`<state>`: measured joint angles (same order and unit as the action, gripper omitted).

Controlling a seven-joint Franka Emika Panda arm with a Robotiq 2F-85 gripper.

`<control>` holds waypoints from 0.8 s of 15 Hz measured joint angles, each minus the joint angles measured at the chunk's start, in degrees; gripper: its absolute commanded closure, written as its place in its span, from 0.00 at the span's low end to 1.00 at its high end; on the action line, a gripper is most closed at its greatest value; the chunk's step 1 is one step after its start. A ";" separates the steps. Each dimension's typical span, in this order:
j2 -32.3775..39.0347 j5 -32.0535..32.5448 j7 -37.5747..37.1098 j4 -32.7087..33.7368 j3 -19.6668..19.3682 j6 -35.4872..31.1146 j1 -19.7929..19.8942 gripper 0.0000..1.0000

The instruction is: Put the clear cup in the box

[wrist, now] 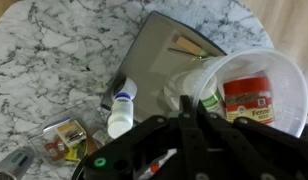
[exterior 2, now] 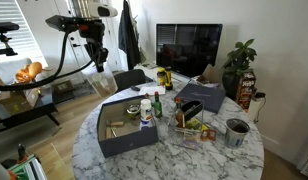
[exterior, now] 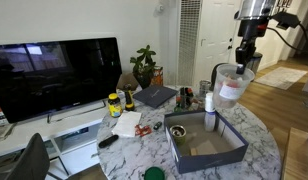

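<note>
My gripper (exterior: 244, 52) is shut on the rim of the clear cup (exterior: 232, 86) and holds it in the air, above and beyond the far side of the box (exterior: 209, 160). Both exterior views show the hold; the gripper (exterior 2: 95, 58) and cup (exterior 2: 102, 81) hang beside the box (exterior 2: 129, 141). In the wrist view the cup (wrist: 256, 62) is at the right, in front of the fingers (wrist: 189, 105), with a red-labelled spice jar (wrist: 256, 100) showing inside it. The box's grey floor (wrist: 154, 55) lies below.
A white bottle (exterior: 209, 102) stands in the box and shows in the wrist view (wrist: 121, 108). A green bottle (exterior: 211, 120) stands just outside the box. A dark slab (exterior: 154, 96) and dark cup (exterior 2: 237, 130) are on the marble table (exterior: 144, 150); the plant and TV are beyond it.
</note>
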<state>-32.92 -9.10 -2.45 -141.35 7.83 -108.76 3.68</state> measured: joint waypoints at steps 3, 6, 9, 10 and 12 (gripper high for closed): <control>9.90 0.70 -2.99 1.67 4.37 -0.09 -0.41 0.99; 20.59 0.70 3.23 3.46 2.07 -2.09 -1.23 0.99; 26.12 1.76 11.18 4.38 -1.56 -2.76 -1.80 0.95; 26.61 1.93 12.05 4.53 -2.02 -2.75 -1.80 0.99; 26.66 1.97 12.50 4.71 -2.27 -2.70 -1.99 0.99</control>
<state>-6.26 -7.14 10.05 -136.63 5.56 -111.46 1.69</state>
